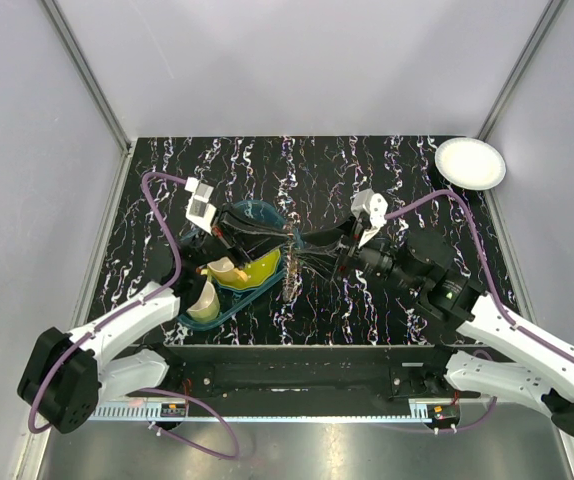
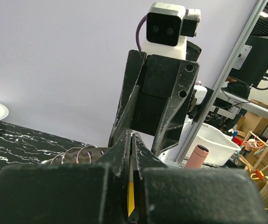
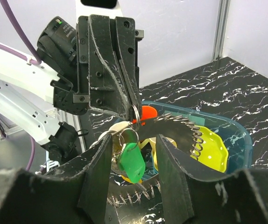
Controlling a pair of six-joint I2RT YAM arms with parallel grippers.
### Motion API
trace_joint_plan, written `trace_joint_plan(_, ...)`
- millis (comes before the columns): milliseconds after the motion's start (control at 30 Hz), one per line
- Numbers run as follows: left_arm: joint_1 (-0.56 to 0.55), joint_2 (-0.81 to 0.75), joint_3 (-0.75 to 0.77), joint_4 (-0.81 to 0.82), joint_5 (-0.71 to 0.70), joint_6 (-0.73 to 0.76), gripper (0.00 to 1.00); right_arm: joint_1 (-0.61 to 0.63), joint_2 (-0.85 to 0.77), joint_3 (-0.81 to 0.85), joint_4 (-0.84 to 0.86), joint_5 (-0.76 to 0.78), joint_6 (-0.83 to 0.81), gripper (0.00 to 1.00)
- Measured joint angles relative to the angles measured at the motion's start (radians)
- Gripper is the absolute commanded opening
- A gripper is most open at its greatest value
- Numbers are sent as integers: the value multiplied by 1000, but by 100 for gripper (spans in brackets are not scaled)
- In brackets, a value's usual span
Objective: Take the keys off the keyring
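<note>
Left gripper (image 3: 132,109) is fully closed, pinching a small split ring (image 3: 135,113) at the top of the keyring (image 3: 180,128); the keyring's coiled, chain-like loop is held up between the two grippers, by the right edge of the teal tray (image 3: 240,131). Right gripper (image 3: 134,170) stands roughly half open with nothing in it, one finger on either side of a green key tag (image 3: 131,161).

Risks, as judged: closing on the tag alone may only swing the bunch; an off-axis pull could drag the ring out of the left pinch; a freed key could drop outside the tray; the floppy loop could snag a finger.
</note>
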Motion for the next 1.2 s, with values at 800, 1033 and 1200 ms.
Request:
trace_joint_plan(800,5,-39,0,11,63,-29,0,0,48,47,11,-120,-37,38)
trace_joint_plan(1033,6,-43,0,11,70,-40,0,0,78,47,39,-151,-40,23)
trace_joint_plan(1200,14,-57,0,14,72,-47,0,-1,98,47,74,-195,-42,0)
